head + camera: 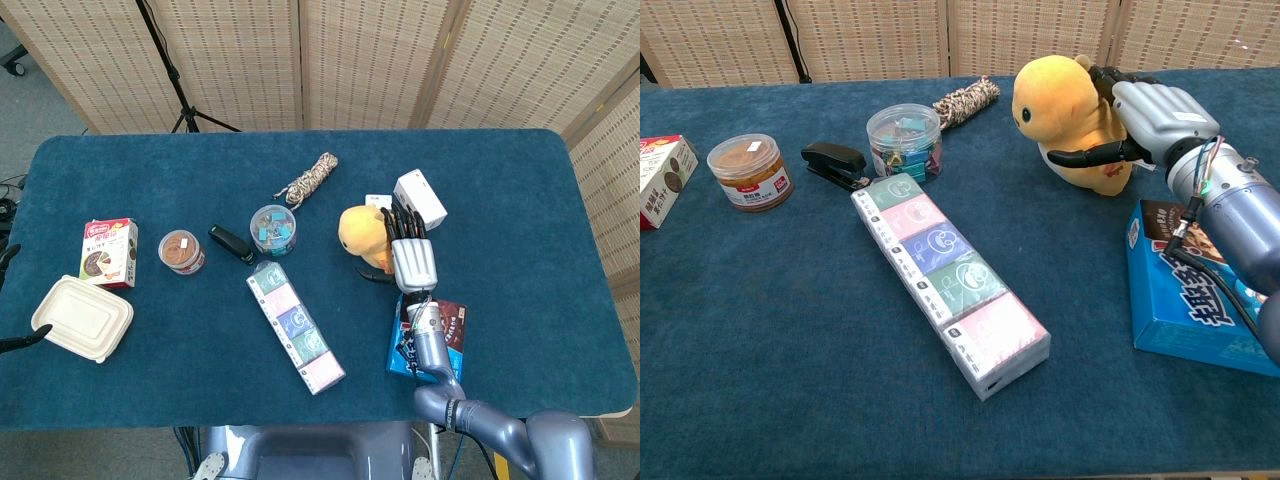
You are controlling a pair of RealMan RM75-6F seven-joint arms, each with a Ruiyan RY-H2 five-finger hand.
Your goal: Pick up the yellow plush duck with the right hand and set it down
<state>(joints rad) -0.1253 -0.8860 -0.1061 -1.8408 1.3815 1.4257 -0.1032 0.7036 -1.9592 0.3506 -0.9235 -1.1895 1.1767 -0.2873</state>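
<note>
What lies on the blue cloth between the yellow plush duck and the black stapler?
The clear round tub of coloured binder clips sits between the yellow plush duck, gripped by the right hand, and the black stapler. The head view shows it best.

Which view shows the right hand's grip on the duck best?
Chest view: the right hand wraps the back of the yellow plush duck, thumb across its front, duck upright. Head view shows only the hand's back covering part of the duck.
</note>
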